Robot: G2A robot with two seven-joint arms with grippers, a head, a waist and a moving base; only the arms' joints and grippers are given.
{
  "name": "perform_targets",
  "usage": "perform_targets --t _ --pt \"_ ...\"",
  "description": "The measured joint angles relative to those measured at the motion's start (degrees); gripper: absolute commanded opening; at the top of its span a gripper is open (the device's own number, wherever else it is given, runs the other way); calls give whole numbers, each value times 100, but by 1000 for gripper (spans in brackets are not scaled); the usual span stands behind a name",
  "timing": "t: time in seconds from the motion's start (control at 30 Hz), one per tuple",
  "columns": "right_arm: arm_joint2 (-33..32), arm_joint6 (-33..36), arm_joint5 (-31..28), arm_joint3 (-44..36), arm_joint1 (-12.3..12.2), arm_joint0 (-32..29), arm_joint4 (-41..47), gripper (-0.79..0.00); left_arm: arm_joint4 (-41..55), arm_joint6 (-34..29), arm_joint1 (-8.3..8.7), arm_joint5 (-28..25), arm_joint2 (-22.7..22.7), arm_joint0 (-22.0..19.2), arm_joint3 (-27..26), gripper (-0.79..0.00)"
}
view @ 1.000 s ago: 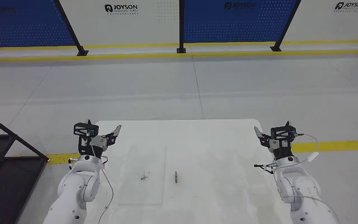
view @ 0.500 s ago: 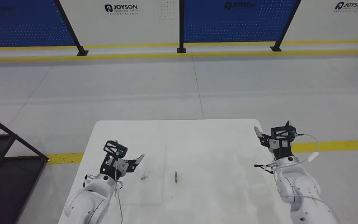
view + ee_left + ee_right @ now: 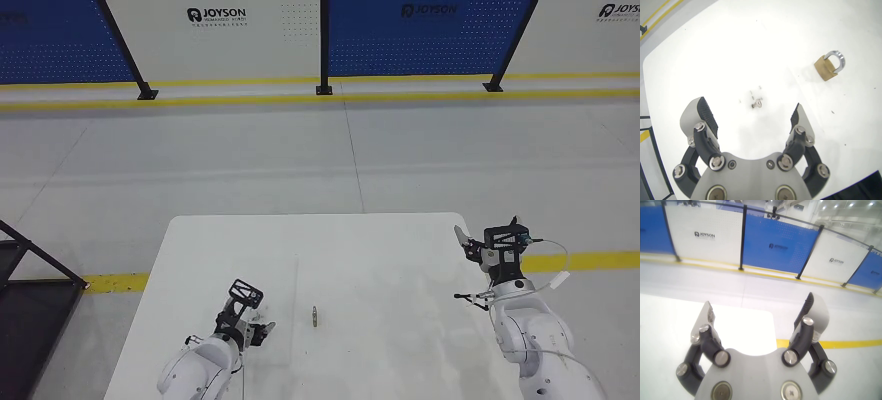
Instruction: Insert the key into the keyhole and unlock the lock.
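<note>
A small silver key lies flat on the white table. My left gripper hovers right over it, open, one finger on either side and nothing held. In the top view this gripper sits near the table's front left. A brass padlock with a steel shackle rests a short way to the right of the key, seen from above as a small padlock at the front centre. My right gripper is open and empty at the table's right edge.
A dark frame stands off the table's left side. Blue and white fence panels line the floor far behind. The table's rounded far corner lies just beyond the right gripper.
The left arm has swung from the table's left edge inward and forward, ending over the key. The right arm, the key and the padlock have stayed put.
</note>
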State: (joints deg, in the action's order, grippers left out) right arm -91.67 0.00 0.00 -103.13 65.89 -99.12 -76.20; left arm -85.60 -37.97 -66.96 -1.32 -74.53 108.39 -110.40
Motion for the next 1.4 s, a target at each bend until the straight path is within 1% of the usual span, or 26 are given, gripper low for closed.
perform_targets --t 0.03,0.07,0.1,0.13,0.2,0.23,0.27,0.3,0.4,0.43,0.47,0.7,0.93,1.0,1.03,1.1,1.17,1.23,1.33,1.4 --pt "0 0 0 0 0 0 0 0 -11 -10 -11 47 64 -48 76 0" --pt "0 0 0 0 0 0 0 0 -29 -18 -20 85 116 -90 142 -18" --pt "0 0 0 0 0 0 0 0 -65 -19 -29 132 170 -134 215 -65" --pt "0 0 0 0 0 0 0 0 -96 -15 -35 157 204 -155 258 -160" --pt "0 0 0 0 0 0 0 0 -204 13 -42 237 246 -189 321 -240" --pt "0 0 0 0 0 0 0 0 -236 31 -45 275 258 -195 338 -268" --pt "0 0 0 0 0 0 0 0 -243 41 -48 298 266 -199 356 -274" --pt "0 0 0 0 0 0 0 0 -238 46 -51 311 269 -207 379 -308" --pt "0 0 0 0 0 0 0 0 -234 47 -55 325 262 -226 441 -351" --pt "0 0 0 0 0 0 0 0 -242 51 -57 331 262 -232 460 -379" --pt "0 0 0 0 0 0 0 0 -246 56 -58 335 263 -239 481 -394" --pt "0 0 0 0 0 0 0 0 -262 96 -84 382 340 -356 692 -409" --pt "0 0 0 0 0 0 0 0 -336 84 -104 433 414 -407 721 -468" --pt "0 0 0 0 0 0 0 0 -352 86 -106 432 418 -401 714 -502" --pt "0 0 0 0 0 0 0 0 -355 87 -107 432 417 -397 711 -539" --pt "0 0 0 0 0 0 0 0 -365 89 -108 443 407 -385 700 -554" --pt "0 0 0 0 0 0 0 0 -368 98 -109 444 401 -373 690 -591" --pt "0 0 0 0 0 0 0 0 -366 110 -109 435 392 -362 685 -594" --pt "0 0 0 0 0 0 0 0 -375 125 -111 426 384 -347 681 -640" --pt "0 0 0 0 0 0 0 0 -386 128 -111 416 382 -338 672 -653"
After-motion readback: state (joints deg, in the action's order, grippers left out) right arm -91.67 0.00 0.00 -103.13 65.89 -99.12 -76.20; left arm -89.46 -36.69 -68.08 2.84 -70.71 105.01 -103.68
